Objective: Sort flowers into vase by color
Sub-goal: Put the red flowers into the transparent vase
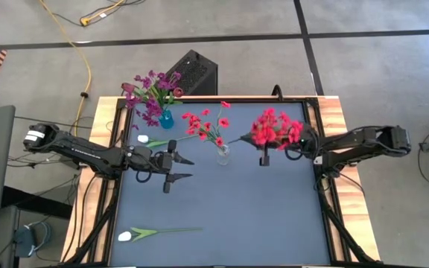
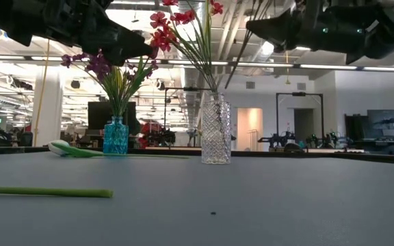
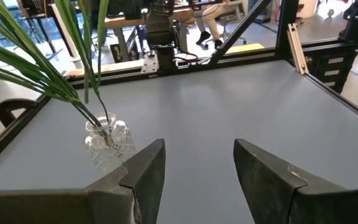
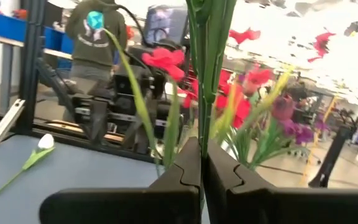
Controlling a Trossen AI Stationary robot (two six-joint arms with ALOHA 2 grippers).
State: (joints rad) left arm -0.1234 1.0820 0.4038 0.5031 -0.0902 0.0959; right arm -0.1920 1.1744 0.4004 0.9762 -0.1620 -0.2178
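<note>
Right claw (image 4: 201,163), clenched on the green stem of a red flower cluster (image 1: 275,128), holds it clear above the dark tabletop (image 1: 244,208); in the right wrist view the two fingers (image 4: 179,177) meet tightly around the stem, which rises straight between them, with red blooms spreading beyond. Left claw (image 1: 176,168) hangs over the tabletop with its jaws parted about halfway, grasping nothing; the left wrist view shows bare tabletop in the gap between its fingers (image 3: 143,171). Between the two claws, closer to the right one, stands a clear glass vase (image 1: 223,154) holding red flowers (image 1: 208,124) with long green leaves. Beyond the left claw, near the far edge, a small blue vase (image 1: 166,118) carries purple flowers (image 1: 150,93). One white flower (image 1: 152,139) lies flat on the tabletop just beside the left claw, toward the blue vase; a second white flower (image 1: 155,234) lies well apart from both claws, near the front edge.
</note>
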